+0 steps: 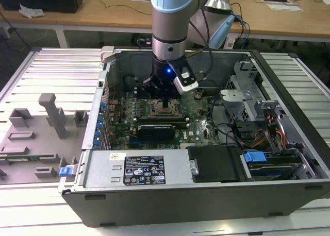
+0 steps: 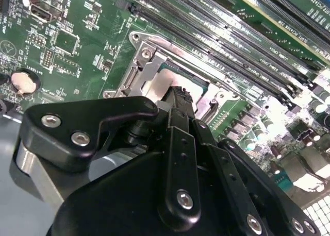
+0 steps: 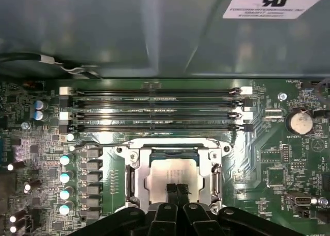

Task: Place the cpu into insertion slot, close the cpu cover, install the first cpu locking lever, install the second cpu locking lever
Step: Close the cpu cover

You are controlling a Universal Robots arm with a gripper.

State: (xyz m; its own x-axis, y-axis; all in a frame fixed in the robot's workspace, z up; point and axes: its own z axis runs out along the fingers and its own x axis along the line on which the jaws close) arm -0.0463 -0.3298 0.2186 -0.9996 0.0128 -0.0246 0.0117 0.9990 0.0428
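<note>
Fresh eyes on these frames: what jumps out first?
The arm plunging into the open computer case in the exterior view. In the first wrist view its gripper, jaws shut, hangs right over the pale cpu, framed by the silvery cpu cover, with long black memory slots alongside.

In the second wrist view the gripper (image 2: 180, 94) blocks just the near part of the insertion slot (image 2: 148, 65), so a good part of the cpu (image 2: 156, 86) peeks out. In the first wrist view the fingertips (image 3: 171, 190) cover the cpu's near edge. In the exterior view the slot's too tiny to read.
</note>
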